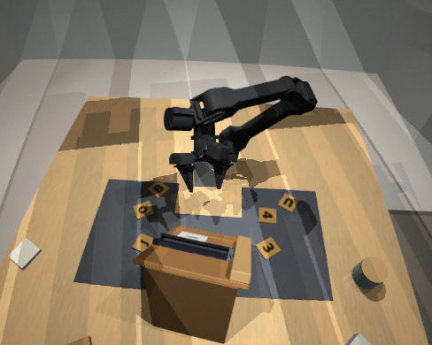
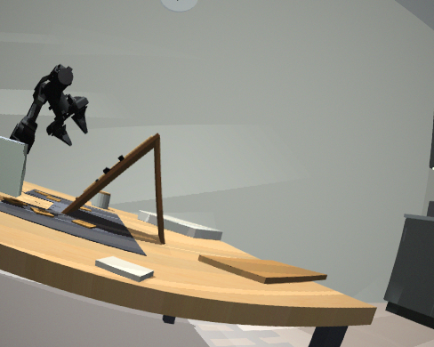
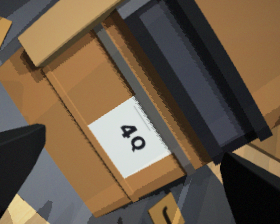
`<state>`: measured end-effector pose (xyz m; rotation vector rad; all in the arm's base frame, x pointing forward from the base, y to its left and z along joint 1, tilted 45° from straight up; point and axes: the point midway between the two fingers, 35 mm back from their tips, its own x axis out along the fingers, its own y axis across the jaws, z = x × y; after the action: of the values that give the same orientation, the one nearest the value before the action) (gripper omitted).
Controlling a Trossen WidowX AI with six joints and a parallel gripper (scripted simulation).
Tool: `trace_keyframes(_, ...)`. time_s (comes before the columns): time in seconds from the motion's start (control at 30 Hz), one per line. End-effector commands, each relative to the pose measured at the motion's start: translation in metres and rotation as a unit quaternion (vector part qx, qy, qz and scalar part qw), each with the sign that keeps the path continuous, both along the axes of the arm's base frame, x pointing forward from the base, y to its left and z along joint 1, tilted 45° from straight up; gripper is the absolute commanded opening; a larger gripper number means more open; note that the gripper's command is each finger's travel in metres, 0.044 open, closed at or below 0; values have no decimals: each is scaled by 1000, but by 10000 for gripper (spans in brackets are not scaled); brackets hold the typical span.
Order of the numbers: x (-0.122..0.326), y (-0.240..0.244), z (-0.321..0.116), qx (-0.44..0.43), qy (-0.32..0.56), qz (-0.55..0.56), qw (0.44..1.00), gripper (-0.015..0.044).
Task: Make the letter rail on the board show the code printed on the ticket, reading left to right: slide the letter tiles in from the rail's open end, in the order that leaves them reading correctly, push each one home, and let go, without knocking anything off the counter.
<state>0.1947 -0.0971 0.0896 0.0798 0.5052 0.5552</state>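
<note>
The ticket (image 3: 108,131) (image 1: 193,237) on the sloped board (image 1: 198,270) (image 2: 137,153) reads 4Q. The dark rail (image 1: 194,249) (image 3: 183,70) shows no tile; a pale wood block (image 1: 241,261) (image 3: 66,35) stands at its right end in the top view. On the mat (image 1: 98,261) lie tiles B (image 1: 158,188), Q (image 1: 143,210) and J (image 1: 141,243) (image 3: 166,210) on the left, J partly hidden by the board, and U (image 1: 289,202), 4 (image 1: 267,215) and 3 (image 1: 268,248) on the right. My gripper (image 1: 205,189) (image 2: 78,139) (image 3: 135,147) is open and empty, above and behind the board.
A round cylinder (image 1: 370,273) (image 2: 101,200) stands right of the mat. A white block (image 1: 25,253) (image 2: 124,268) lies left of it. A long pale block (image 2: 181,224) and a flat wooden board (image 2: 263,269) lie beyond the stand. An upright pale panel (image 2: 5,165) stands by the arm's base.
</note>
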Motion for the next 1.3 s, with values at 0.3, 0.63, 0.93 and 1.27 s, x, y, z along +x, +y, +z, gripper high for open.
trace_keyframes(0.3,3,-38,44,-175,-223,119,952,440)
trace_keyframes(0.63,3,-38,44,-175,-223,119,952,440)
trace_keyframes(0.93,4,-39,44,-175,-222,121,952,440)
trace_keyframes(1.27,34,-55,83,-200,-84,197,956,440)
